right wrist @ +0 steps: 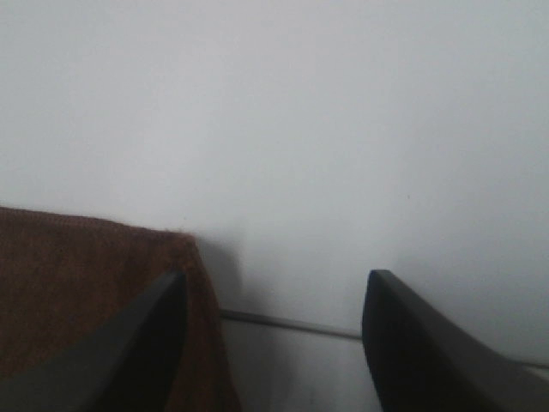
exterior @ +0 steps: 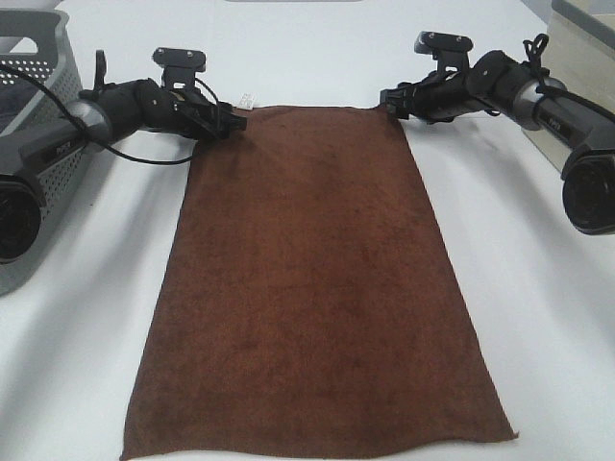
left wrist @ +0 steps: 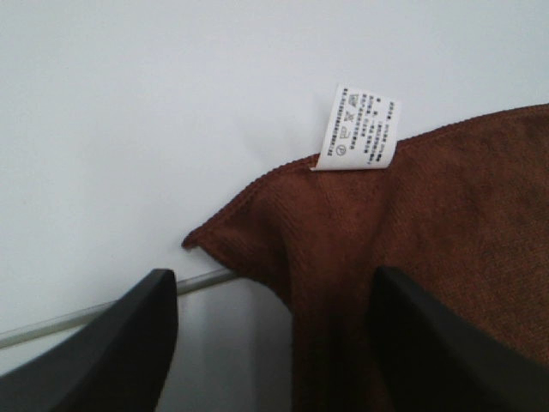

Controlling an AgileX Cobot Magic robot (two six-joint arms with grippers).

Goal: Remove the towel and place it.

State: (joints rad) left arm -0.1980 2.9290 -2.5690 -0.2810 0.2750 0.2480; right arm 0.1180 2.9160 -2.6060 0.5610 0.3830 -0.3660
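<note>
The dark reddish-brown towel (exterior: 317, 279) lies spread flat on the white table, its long side running from far to near. Its white tag (exterior: 248, 99) sits at the far left corner and shows clearly in the left wrist view (left wrist: 358, 127). My left gripper (exterior: 234, 121) is at that corner, open, with the towel's corner (left wrist: 343, 257) lying between its fingers (left wrist: 129, 343). My right gripper (exterior: 388, 104) is at the far right corner, open. One of its fingers (right wrist: 129, 343) is over the towel's corner (right wrist: 77, 292); the other is over bare table.
A grey perforated basket (exterior: 38, 86) stands at the far left edge beside the left arm. A pale box (exterior: 581, 58) stands at the far right behind the right arm. The white table (exterior: 538, 317) flanks the towel on both sides.
</note>
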